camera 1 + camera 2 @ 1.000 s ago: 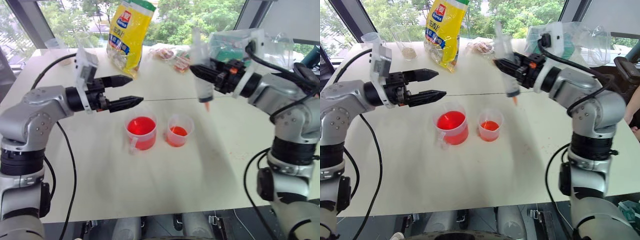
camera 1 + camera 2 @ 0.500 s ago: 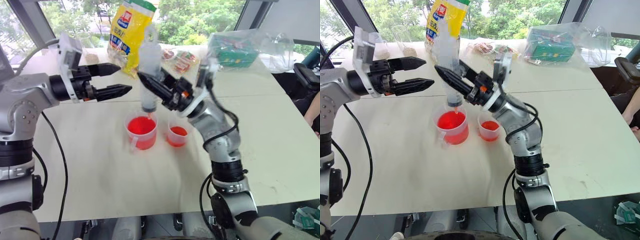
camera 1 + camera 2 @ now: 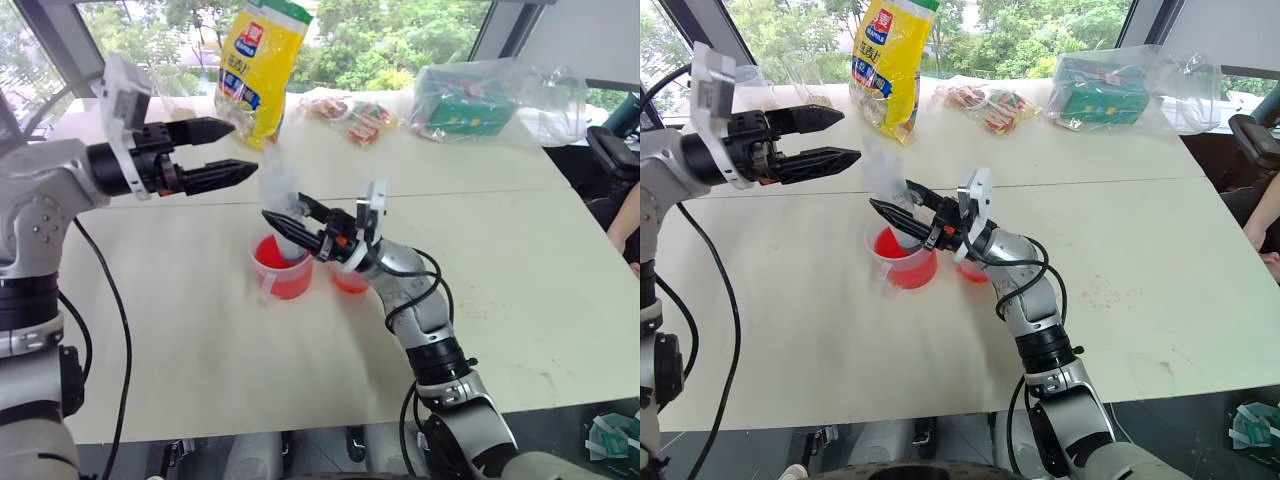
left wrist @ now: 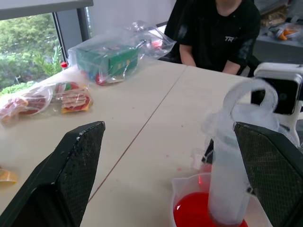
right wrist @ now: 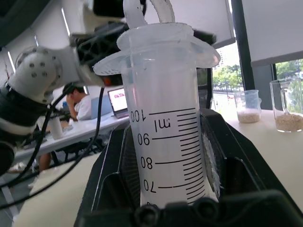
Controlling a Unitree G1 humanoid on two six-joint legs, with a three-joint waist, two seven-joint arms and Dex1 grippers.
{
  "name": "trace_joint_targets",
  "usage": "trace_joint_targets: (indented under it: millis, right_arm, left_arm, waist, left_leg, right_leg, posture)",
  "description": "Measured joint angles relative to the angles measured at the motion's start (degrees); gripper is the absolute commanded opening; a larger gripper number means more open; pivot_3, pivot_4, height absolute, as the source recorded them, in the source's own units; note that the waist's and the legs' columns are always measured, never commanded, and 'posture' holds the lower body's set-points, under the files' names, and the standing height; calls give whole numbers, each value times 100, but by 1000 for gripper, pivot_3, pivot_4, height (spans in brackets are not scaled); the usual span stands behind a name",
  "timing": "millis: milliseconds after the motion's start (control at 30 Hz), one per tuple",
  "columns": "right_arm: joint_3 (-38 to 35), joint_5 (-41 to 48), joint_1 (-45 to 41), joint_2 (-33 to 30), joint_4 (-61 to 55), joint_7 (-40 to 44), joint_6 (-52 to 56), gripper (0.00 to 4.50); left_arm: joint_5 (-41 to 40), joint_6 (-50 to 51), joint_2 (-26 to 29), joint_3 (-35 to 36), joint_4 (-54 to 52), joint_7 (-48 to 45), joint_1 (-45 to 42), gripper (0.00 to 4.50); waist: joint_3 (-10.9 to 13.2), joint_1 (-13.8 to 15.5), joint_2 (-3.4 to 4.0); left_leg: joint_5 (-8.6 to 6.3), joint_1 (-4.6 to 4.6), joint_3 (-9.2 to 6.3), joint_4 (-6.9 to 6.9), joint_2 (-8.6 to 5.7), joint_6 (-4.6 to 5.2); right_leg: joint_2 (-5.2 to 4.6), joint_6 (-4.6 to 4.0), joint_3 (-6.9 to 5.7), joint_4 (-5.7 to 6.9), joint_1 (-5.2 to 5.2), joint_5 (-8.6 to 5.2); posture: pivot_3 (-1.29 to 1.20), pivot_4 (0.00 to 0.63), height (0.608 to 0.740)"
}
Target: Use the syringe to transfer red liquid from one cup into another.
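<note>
Right gripper clamped tight on the syringe, fingers pressed against both sides of the barrel; syringe upright, its lower end down inside the handled beaker, dipped in the red liquid; finger loop of the plunger on top; printed graduations face the right wrist camera. Beaker sits mid-table; smaller handleless cup at its 3 o'clock, just beside, mostly hidden behind the right forearm, orange-red inside. Left gripper at 10 o'clock of the beaker, raised off the table, 2 fingers spread wide, holding nothing, fingertips close to the top of the syringe. Far table edge: yellow bag at 12 o'clock of the beaker, snack packets at 1 o'clock, bagged green box at 2 o'clock; 2 clear cups with beige powder in the right wrist view. Person in black seated beyond the table in the left wrist view.
</note>
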Motion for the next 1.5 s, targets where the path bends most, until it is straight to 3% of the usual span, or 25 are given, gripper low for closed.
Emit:
trace_joint_targets:
  millis: [767,900,1067,1500]
  right_arm:
    - [72,-151,19,-93,66,97,-70,1387]
    - [35,-148,18,-90,89,57,-68,1387]
    - [-27,-133,-16,-55,169,0,-67,1387]
    - [-105,-52,-296,109,653,64,-140,1387]
  left_arm:
    - [333,-379,-687,-244,-108,-34,20,4500]
    - [316,-339,-779,-289,-223,-32,21,2804]
    - [246,-211,-815,-358,-368,-47,21,275]
    - [346,-186,-810,-362,-199,35,-168,275]
  waist:
    - [-2,-7,-4]
    - [-4,0,-6]
    - [-4,-4,-6]
    - [-4,-38,-6]
  left_leg:
    - [5,12,-5,0,2,-9]
    - [6,14,-6,1,2,-10]
    - [7,24,-7,1,1,-11]
    - [9,63,-4,-1,10,-16]
  right_leg:
    - [3,-1,0,5,10,0]
    - [3,-1,0,4,15,0]
    - [3,-1,1,5,21,0]
    - [11,-6,6,6,50,0]
  posture:
    - [0,150,740]
    - [0,150,740]
    - [0,150,740]
    - [0,150,740]
